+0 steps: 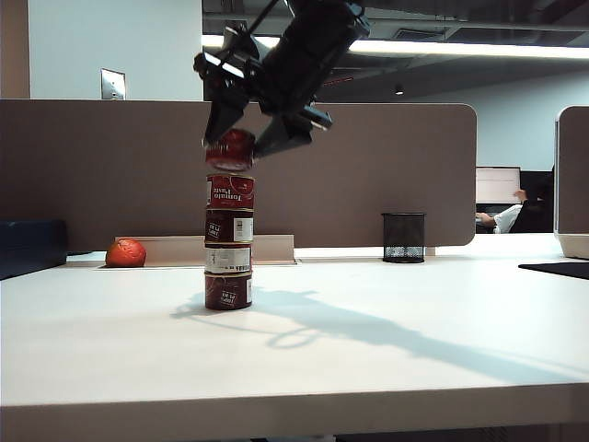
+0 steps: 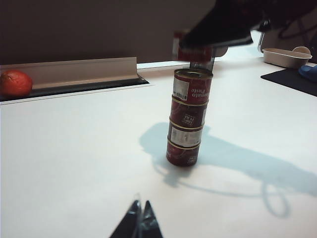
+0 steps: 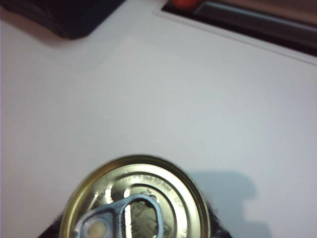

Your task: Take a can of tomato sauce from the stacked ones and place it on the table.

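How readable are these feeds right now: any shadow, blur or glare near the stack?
Exterior view: a long arm shadow runs right from the stack across the table; the right tool is a dark silhouette around the top can. Left wrist view: that can is blurred, labels below legible. Right wrist view: soft focus, mild sheen on the lid.

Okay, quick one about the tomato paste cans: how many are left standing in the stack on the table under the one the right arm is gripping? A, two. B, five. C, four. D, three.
C: the exterior view shows four cans in the stack standing on the table, while the right gripper has its jaws around a fifth can tilted just above the top one.
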